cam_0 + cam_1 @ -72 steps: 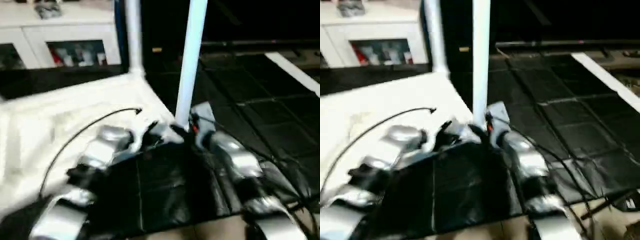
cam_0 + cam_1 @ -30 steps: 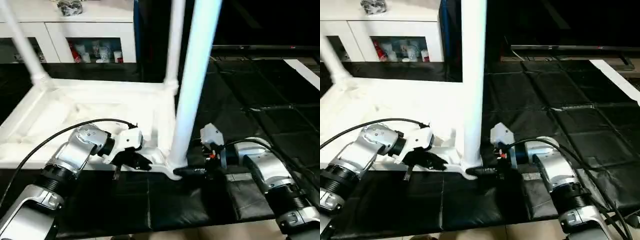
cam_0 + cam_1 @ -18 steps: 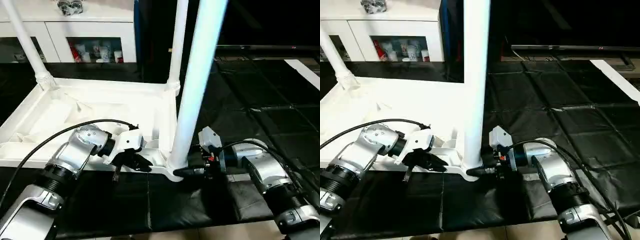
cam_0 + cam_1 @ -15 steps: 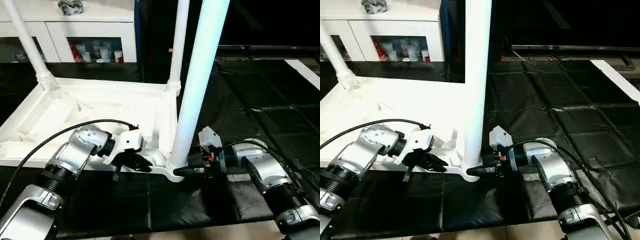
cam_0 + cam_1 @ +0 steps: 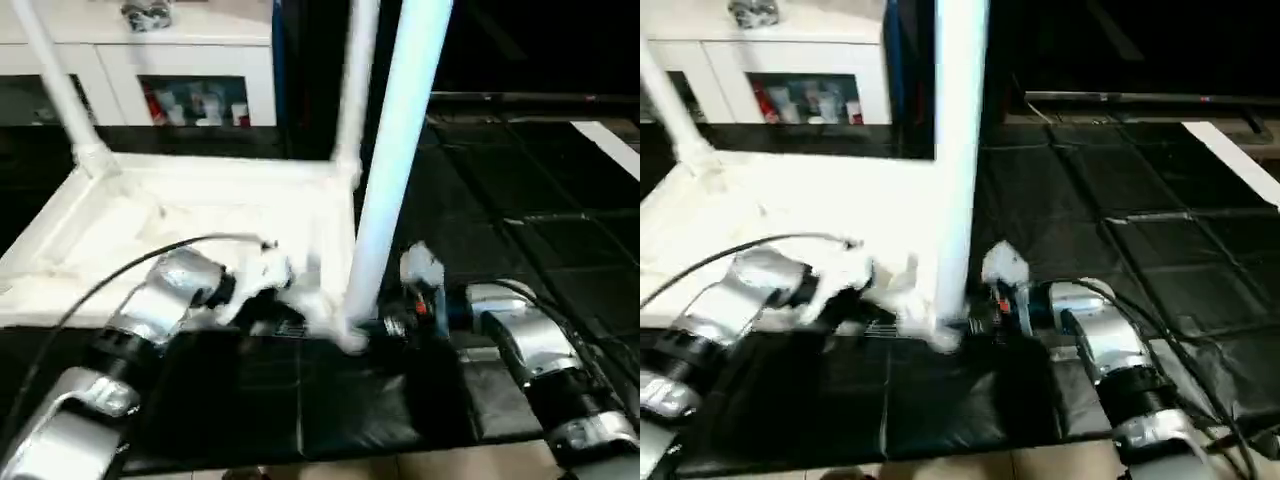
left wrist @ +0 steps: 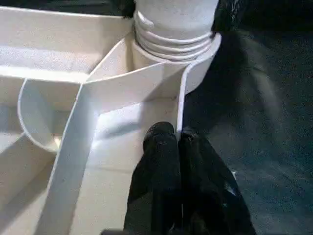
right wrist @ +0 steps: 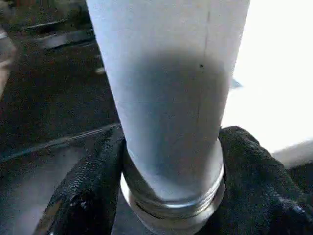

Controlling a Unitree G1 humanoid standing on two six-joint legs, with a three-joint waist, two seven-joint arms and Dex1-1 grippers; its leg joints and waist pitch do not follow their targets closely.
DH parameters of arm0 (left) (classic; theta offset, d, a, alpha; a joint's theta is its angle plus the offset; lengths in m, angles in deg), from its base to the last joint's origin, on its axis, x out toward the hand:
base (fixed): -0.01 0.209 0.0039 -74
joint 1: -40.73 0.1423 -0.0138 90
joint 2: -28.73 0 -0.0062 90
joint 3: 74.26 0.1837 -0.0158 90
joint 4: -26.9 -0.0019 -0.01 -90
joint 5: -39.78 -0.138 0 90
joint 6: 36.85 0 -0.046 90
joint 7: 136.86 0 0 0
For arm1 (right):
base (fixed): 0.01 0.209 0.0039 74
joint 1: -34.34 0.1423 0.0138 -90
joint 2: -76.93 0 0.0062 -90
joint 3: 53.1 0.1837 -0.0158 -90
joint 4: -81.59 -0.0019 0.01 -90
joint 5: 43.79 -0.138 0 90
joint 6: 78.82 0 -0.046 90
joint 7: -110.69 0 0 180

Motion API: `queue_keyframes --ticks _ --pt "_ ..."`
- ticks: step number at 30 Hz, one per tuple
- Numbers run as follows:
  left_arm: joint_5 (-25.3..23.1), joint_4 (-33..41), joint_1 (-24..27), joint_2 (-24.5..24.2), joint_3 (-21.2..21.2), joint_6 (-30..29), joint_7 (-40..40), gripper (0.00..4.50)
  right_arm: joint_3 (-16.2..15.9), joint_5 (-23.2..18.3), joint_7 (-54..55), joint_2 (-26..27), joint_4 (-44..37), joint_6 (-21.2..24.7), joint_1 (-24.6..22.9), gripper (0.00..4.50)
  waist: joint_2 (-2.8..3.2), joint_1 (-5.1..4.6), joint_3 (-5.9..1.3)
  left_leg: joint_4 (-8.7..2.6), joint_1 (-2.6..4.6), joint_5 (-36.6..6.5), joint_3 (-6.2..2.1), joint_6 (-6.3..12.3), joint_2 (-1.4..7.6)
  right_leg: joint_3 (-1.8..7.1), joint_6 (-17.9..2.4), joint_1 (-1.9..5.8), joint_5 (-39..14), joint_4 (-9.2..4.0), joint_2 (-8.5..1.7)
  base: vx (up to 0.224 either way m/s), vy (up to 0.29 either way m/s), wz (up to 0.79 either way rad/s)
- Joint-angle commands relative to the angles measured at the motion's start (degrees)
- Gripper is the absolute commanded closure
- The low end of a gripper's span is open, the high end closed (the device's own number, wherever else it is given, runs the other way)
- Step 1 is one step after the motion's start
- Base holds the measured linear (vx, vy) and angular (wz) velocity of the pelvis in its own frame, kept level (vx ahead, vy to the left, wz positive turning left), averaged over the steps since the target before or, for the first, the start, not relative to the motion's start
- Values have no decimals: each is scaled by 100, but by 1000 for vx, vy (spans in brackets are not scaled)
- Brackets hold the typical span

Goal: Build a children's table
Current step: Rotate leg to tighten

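At near corner socket: my right claw (image 7: pixel 171 196) clamped round leg (image 7: pixel 168 98) base, left claw (image 6: pixel 177 142) pinched together on tabletop (image 6: pixel 58 63) rim.

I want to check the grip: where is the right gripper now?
In the right wrist view the right gripper straddles the base of the nearest leg, a finger on each side, at the tabletop's near corner.

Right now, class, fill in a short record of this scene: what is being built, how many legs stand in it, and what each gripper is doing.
Item: tabletop, upside down on black floor mats
Legs standing: three in view
Near leg: upright in the near corner socket
Left gripper: fingers shut, pinching the tabletop's thin rim beside that socket
Right gripper: fingers on either side of the near leg's base
Background: white glass-door cabinet
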Motion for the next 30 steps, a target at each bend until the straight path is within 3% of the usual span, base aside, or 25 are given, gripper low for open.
queue_keyframes --ticks 1,3,6,9,13,14,16,21,26,27,29,30 --pt "119 117 -272 456 -235 -334 845 450 -294 1 313 441 -93 176 25 188 -36 -44 -398 -427 56 -1139 -16 8 125 283 -920 310 -1958 -464 -344 0 0 0" --pt "125 172 -348 820 -347 -768 1388 450 -128 26 1147 918 52 392 154 188 -20 -124 -405 -432 35 -1080 -29 -13 118 278 -950 318 -1805 -452 -339 0 0 0" --pt "115 88 -453 1145 -504 -1065 1991 450 12 193 2089 1341 378 359 397 188 -19 -252 -414 -416 9 -1054 -24 -29 85 267 -988 328 -1707 -454 -320 0 0 0" --pt "101 -43 -561 1493 -670 -1206 2556 450 95 360 2866 1718 655 447 633 189 -12 -290 -421 -399 13 -926 -10 37 77 275 -1010 321 -1585 -460 -308 0 0 0" --pt "24 -59 -626 1764 -729 -1352 2917 450 102 597 3383 2045 852 429 876 189 11 -298 -445 -394 13 -717 -15 150 89 278 -1164 343 -899 -393 -291 0 0 0" --pt "18 -25 -617 1765 -730 -1387 2936 450 168 552 3387 2078 868 395 898 154 16 -299 -452 -389 17 -695 -12 184 88 282 -1209 351 -742 -376 -290 0 0 0" --pt "28 12 -585 1702 -735 -1401 2935 450 300 404 3298 2107 858 371 902 133 24 -292 -448 -390 25 -739 -7 227 89 284 -1255 355 -686 -377 -295 0 0 0" --pt "38 59 -513 1556 -736 -1263 2793 450 259 347 3011 1964 651 284 722 73 18 -292 -430 -404 38 -927 -6 196 94 286 -1215 355 -963 -413 -309 0 0 0" --pt "64 158 -395 1305 -680 -1032 2407 450 275 246 2574 1677 361 112 447 25 -3 -271 -439 -397 24 -816 -5 284 102 291 -1253 365 -737 -384 -315 0 0 0" --pt "73 178 -358 1179 -633 -857 2201 450 294 250 2409 1530 303 -7 362 19 -29 -270 -432 -403 17 -825 -7 298 102 289 -1243 369 -790 -399 -321 0 0 0" --pt "75 227 -243 757 -462 -411 1514 450 299 268 1759 1010 226 -524 133 9 11 -239 -432 -398 17 -890 -8 322 116 292 -1211 363 -800 -402 -324 0 0 0" --pt "75 227 -243 757 -462 -411 1514 450 299 268 1759 1010 226 -524 133 9 9 -236 -435 -399 16 -898 -11 326 119 292 -1224 365 -778 -393 -327 0 0 0"
